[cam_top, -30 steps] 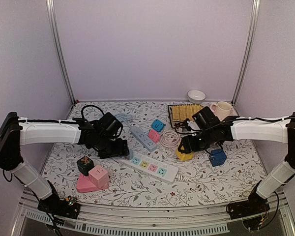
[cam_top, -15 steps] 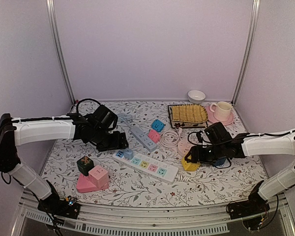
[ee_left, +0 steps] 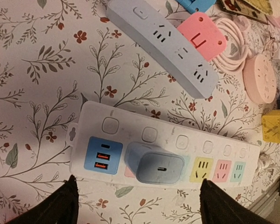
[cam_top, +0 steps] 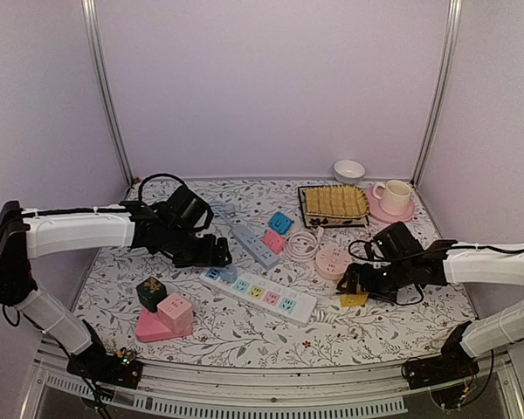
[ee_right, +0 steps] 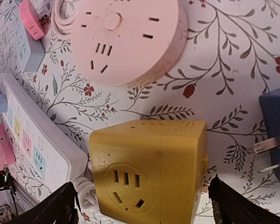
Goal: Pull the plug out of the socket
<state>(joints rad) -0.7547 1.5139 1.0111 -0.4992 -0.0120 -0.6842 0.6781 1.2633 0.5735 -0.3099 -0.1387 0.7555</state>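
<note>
Your right gripper [ee_right: 147,209] hangs over the yellow cube socket [ee_right: 147,161] at the front, fingers parted, while the blue plug [ee_left: 158,168] sits pushed into the white power strip [ee_left: 177,139], your left gripper [ee_left: 141,205] hovering just behind it, fingers spread wide, gripping nothing.

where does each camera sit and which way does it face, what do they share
Top external: high behind the arm bases, facing forward and down over the table; both arms, left gripper and right gripper show.
Left wrist: on the left arm, looking down at the white power strip and blue plug; fingers at bottom.
Right wrist: on the right arm, looking down at the yellow cube socket; fingers at bottom corners.
Shared: all three show the white power strip.
</note>
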